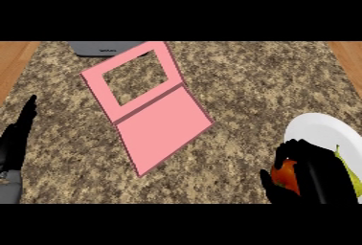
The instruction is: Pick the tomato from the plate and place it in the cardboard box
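A red-orange tomato (285,176) sits at the left edge of the white plate (315,128) at the lower right. My right hand (318,179) is curled round the tomato, thumb on its near side and fingers over its top, hiding much of it. A pink box (152,103) lies in the middle of the counter, with an open frame at its far end and a flat pink panel toward me. My left hand (16,141) rests open at the left edge, fingers up, well away from the box.
A yellow-green item (348,170) lies on the plate to the right of my right hand. A grey appliance (106,48) stands at the counter's far edge behind the box. Wooden strips (14,62) border the speckled granite counter (247,81) on both sides.
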